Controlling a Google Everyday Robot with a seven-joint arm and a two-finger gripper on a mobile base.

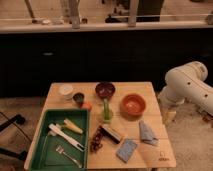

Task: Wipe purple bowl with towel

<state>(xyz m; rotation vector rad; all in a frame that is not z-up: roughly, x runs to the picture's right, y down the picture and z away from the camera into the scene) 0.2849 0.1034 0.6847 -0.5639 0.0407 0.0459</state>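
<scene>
Purple bowl [105,90] near orange bowl [133,105]; tray [46,149] holds utensils [65,135]; tool offscreen right.

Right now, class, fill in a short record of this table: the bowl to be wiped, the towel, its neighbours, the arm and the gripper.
purple bowl: upright, back centre of the wooden table
towel: crumpled, front right, apart from the purple bowl
orange bowl: right of the purple bowl, behind the towel
green tray: front left, holding a brush and a fork
robot arm: beside the table's right edge
gripper: not in view
</scene>
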